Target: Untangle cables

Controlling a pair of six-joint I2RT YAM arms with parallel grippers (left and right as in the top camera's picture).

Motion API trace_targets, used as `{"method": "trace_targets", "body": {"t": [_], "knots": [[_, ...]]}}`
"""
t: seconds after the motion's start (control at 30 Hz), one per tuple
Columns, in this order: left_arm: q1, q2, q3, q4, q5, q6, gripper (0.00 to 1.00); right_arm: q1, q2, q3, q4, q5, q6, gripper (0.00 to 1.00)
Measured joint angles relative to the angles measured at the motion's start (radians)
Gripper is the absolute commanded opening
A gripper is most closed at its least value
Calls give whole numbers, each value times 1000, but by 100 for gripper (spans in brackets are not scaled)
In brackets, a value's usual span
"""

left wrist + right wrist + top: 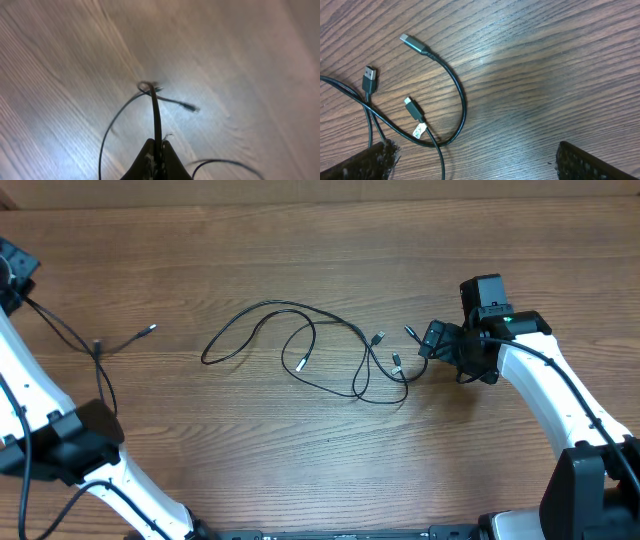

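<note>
A loose tangle of thin black cables lies at the middle of the table, its plug ends spread to the right. My right gripper stands open just right of those ends. In the right wrist view its gripper holds nothing, and a metal-tipped plug, a flat plug and a small labelled plug lie ahead and to the left. My left gripper is shut on a separate cable, which loops and ends in a plug. From overhead this cable runs from the left gripper to a plug.
The table is brown wood grain. The left arm's black elbow sits at the lower left and the right arm's white link at the lower right. Thicker arm wiring hangs beside the left arm.
</note>
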Motion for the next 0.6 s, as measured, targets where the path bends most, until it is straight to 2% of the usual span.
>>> {"method": "trace_targets", "body": {"t": [0.43,0.5,0.6], "knots": [[0,106,0,-1,-36,19,5,0,0,0,-1,0,0,100],[0,106,0,-1,-63,20,10,0,0,0,0,0,0,100],[0,106,0,0,-98,28,26,0,0,0,-1,0,-1,100]]}}
